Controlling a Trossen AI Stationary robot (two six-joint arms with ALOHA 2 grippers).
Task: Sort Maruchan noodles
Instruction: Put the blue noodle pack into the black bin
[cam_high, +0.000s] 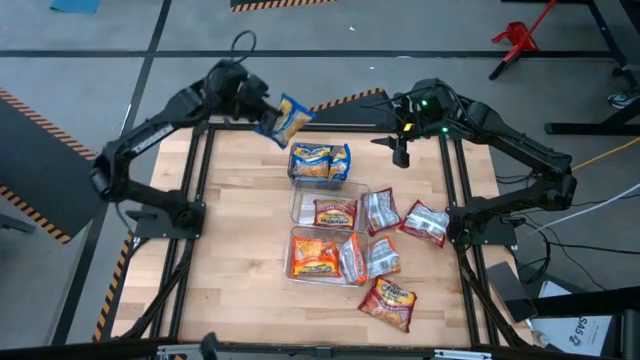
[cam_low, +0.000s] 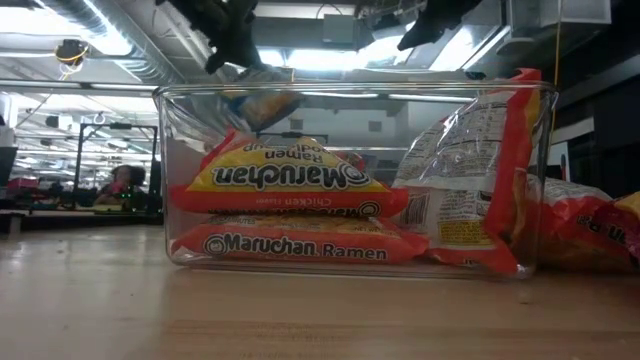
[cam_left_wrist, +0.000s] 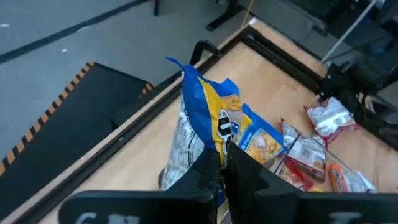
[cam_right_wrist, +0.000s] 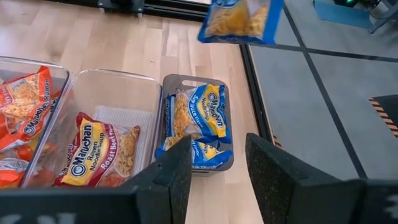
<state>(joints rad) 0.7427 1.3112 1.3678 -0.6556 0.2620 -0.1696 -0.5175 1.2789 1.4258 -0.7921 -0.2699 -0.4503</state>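
We note left gripper (cam_high: 262, 112) clamped on blue-and-yellow packet (cam_high: 286, 118), held aloft by table's far edge, likely bound for far bin (cam_high: 345, 182) w/ matching blues. Right gripper (cam_high: 400, 157) hovers far-right, fingers apart, empty.

Held packet (cam_high: 284, 119): blue with yellow. Packets in the far bin (cam_high: 320, 163): blue and yellow. Middle-bin packet (cam_high: 335, 212): red and yellow. Near-bin packets (cam_high: 314, 255): orange with yellow. Loose packets (cam_high: 426, 222): red and silver. Table (cam_high: 240, 230): pale wood. Floor tape (cam_high: 35, 215): orange-and-black stripes.
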